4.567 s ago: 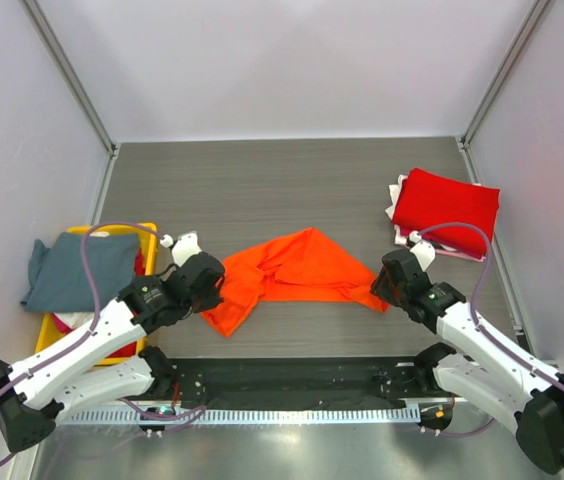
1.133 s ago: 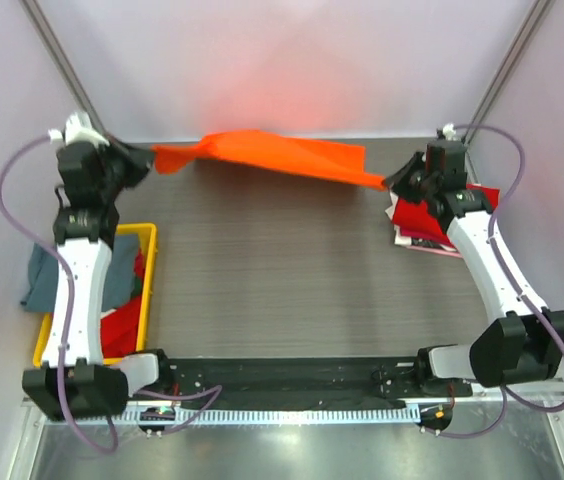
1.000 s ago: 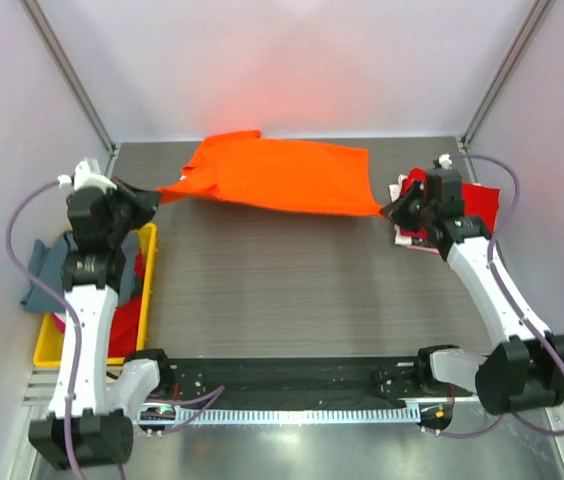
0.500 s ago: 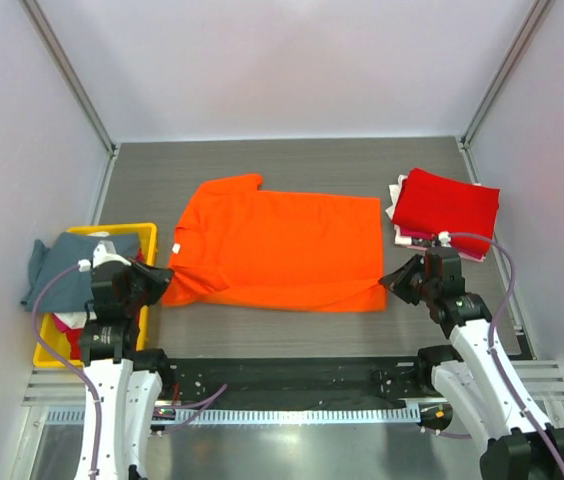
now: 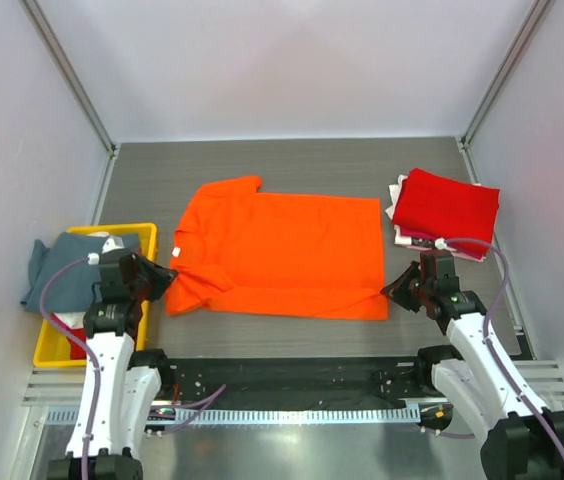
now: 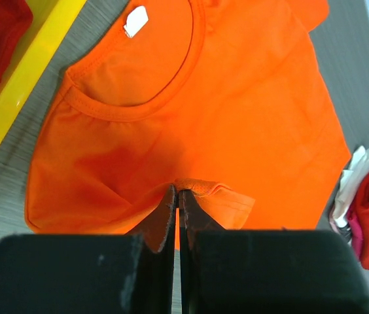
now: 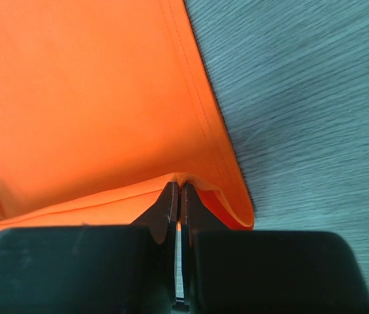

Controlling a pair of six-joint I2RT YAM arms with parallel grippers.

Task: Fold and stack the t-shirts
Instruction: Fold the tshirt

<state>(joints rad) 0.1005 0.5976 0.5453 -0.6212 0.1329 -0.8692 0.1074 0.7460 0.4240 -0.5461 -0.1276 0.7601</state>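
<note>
Left tool (image 6: 177, 194) and right tool (image 7: 179, 188) each grip the orange t-shirt (image 5: 282, 250) fully closed; uneven release would likely leave tucked, wrinkled corners.

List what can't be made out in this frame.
1. Top view: yellow bin contents, covered by the grey-blue t-shirt and the left arm.
2. Top view: how many garments lie under the red t-shirt; only pale edges show.
3. Left wrist: print on the neck label of the orange t-shirt, too small.
</note>
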